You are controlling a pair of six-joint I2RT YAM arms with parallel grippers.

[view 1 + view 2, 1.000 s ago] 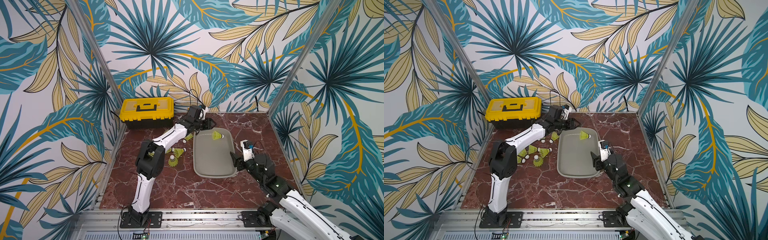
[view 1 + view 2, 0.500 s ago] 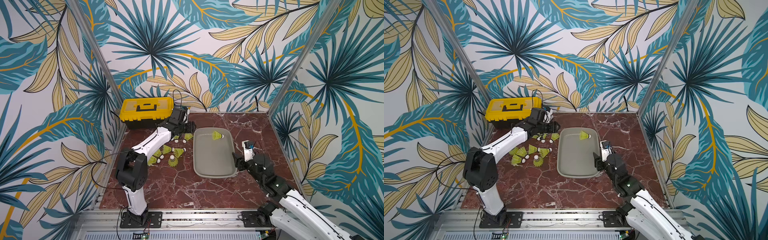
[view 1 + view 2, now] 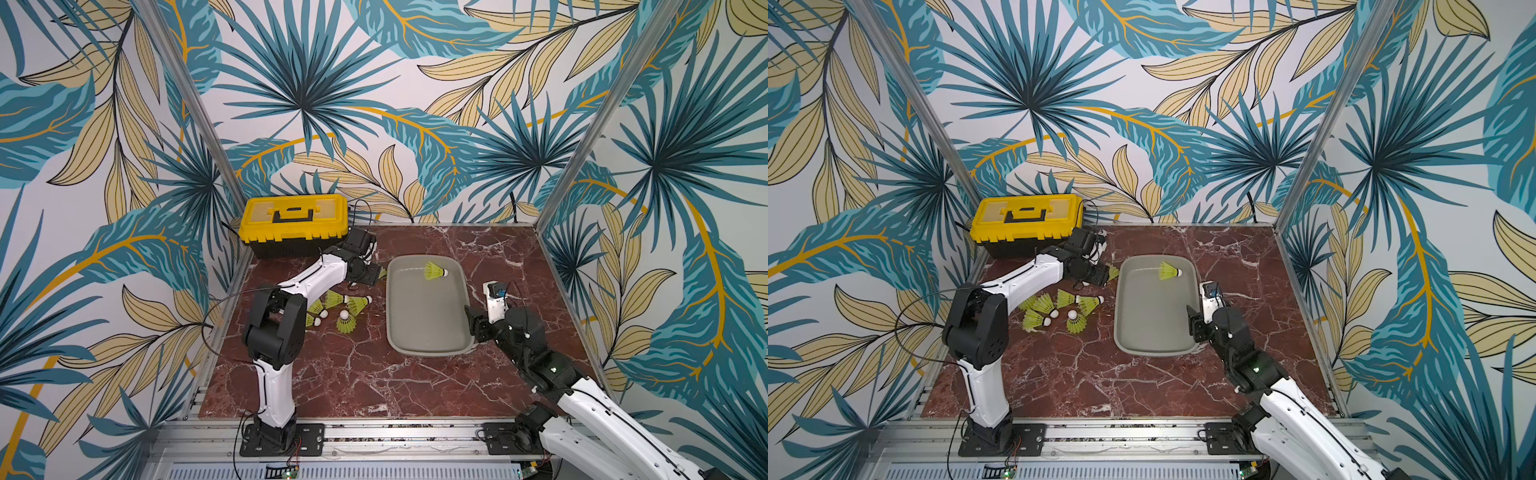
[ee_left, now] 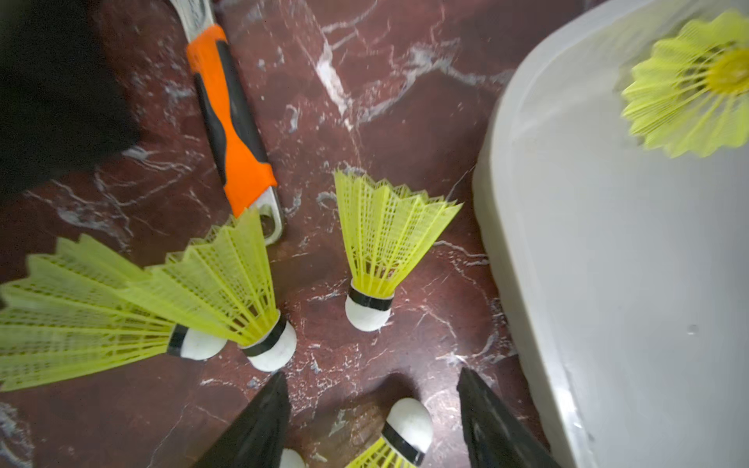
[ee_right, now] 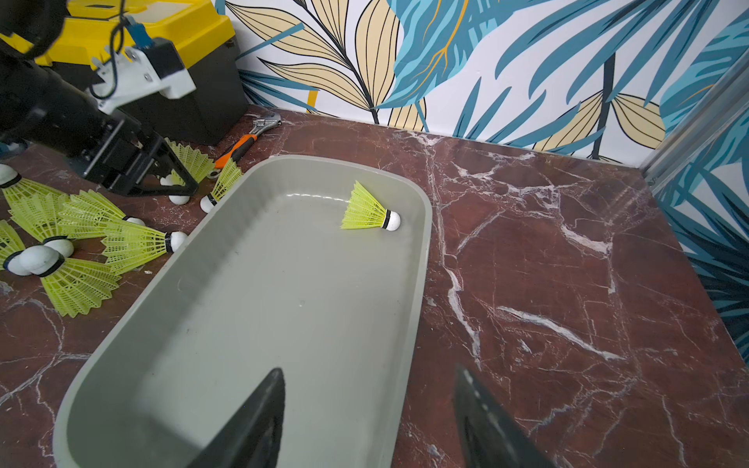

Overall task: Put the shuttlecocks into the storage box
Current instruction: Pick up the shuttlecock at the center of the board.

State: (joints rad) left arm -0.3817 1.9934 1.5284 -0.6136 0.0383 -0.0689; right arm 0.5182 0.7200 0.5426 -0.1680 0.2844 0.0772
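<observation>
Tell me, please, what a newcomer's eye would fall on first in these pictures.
The neon yellow-green shuttlecocks strewn on the dark red marble table, left of the grey storage box, stand out first. One lone shuttlecock lies inside the box at its far end. The yellow-lidded toolbox sits in the far left corner, against the leaf-patterned walls.

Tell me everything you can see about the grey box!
The box is a shallow grey tub, plastic-looking, long with rounded corners and a flared rim. It sits flat and open-topped on the red marble table. Inside lies one yellow-green shuttlecock on its side near the far end; the rest of its floor is bare. The right tool hangs open over its near right rim.
</observation>
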